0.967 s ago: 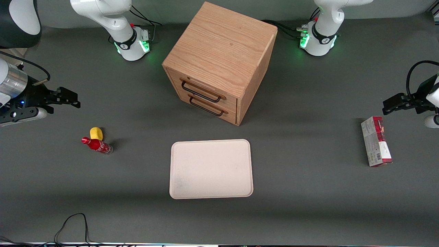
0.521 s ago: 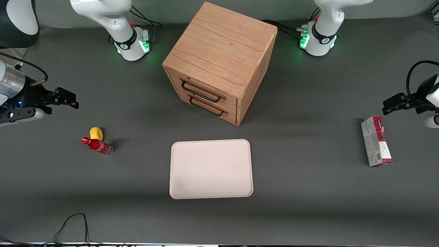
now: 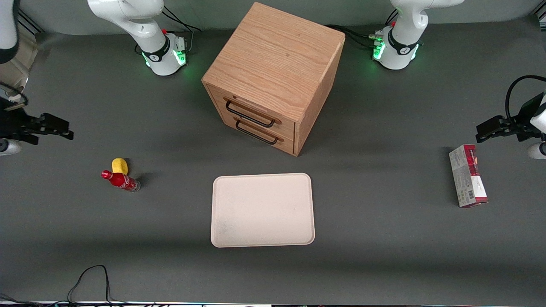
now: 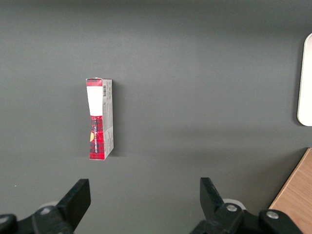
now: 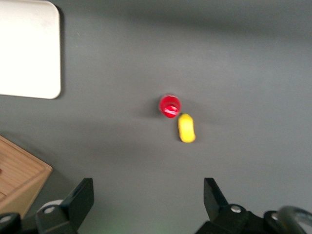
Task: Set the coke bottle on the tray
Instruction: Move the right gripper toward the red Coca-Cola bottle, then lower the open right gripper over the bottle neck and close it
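Observation:
The coke bottle (image 3: pixel 120 181), tiny and red with a red cap, stands on the grey table toward the working arm's end; the right wrist view shows it from above (image 5: pixel 169 106). The cream-white tray (image 3: pixel 262 209) lies flat on the table, nearer the front camera than the wooden cabinet; one of its corners shows in the right wrist view (image 5: pixel 29 48). My gripper (image 3: pixel 57 128) hangs open and empty above the table at the working arm's end, farther from the front camera than the bottle and well apart from it. Its two fingers (image 5: pixel 80 197) stand wide apart.
A small yellow rounded object (image 3: pixel 120 165) sits right beside the bottle, also seen in the right wrist view (image 5: pixel 186 128). A wooden two-drawer cabinet (image 3: pixel 273 76) stands mid-table. A red-and-grey carton (image 3: pixel 467 175) lies toward the parked arm's end. A black cable (image 3: pixel 91 279) loops at the front edge.
My gripper has drawn back toward the working arm's end of the table, away from the cabinet, and sits slightly nearer the front camera. The bottle and tray have not moved.

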